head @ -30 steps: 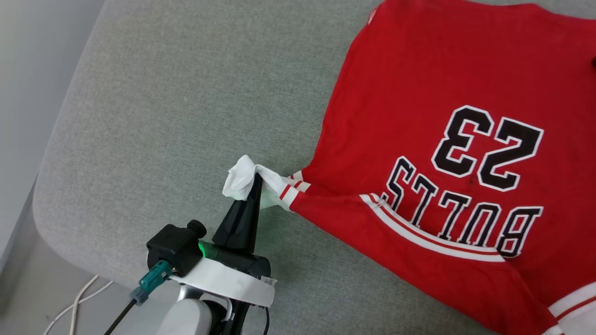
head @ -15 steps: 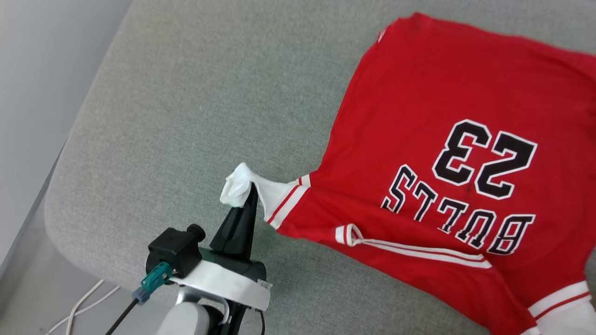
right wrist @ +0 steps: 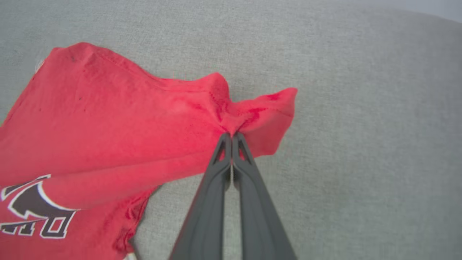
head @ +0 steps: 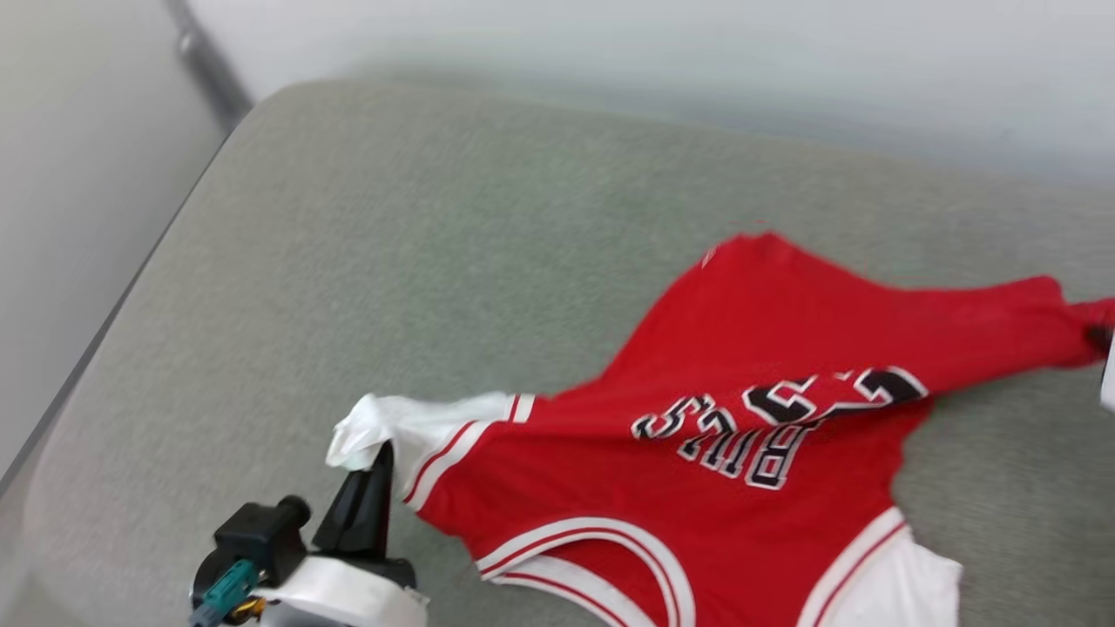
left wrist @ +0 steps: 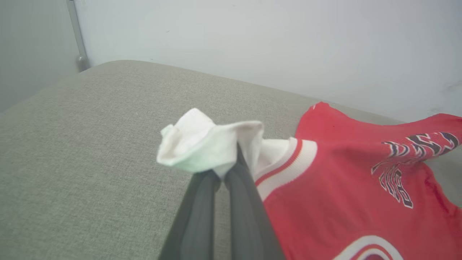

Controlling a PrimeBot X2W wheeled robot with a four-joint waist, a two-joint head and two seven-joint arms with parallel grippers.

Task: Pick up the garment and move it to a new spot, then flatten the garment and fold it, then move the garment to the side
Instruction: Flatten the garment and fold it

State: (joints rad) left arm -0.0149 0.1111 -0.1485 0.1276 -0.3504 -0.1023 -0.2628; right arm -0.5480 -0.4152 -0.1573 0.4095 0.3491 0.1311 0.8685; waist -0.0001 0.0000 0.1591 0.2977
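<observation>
Listing from the left: grey upholstered cushion (head: 366, 244), rounded left edge, with a thin metal pole (head: 205, 61) at its far left corner against the pale wall (left wrist: 252, 43). Left gripper (left wrist: 225, 172), at the near left of the cushion, jaws pressed together on a bunched white panel corner (left wrist: 202, 144). Item: red basketball jersey (head: 697, 496), thin and limp, slung between the two grippers and partly raised, lettering creased, striped neckline sagging toward the near edge; whether its middle rests on the cushion cannot be told. Right gripper (right wrist: 231, 135), well apart from the left one, jaws pinching a red corner (right wrist: 263, 108) well above the cushion. Handling, as judged: very light, soft, no stiffness; it will drape and double on itself wherever unsupported, and thin fabric may slip from a narrow pinch, so corners and trimmed edges are the best holds, taken two at a time and pulled taut. Room: broad bare cushion behind and left of the jersey, more beyond the red corner to the right; near and left edges lie close, so cloth could trail over them.
</observation>
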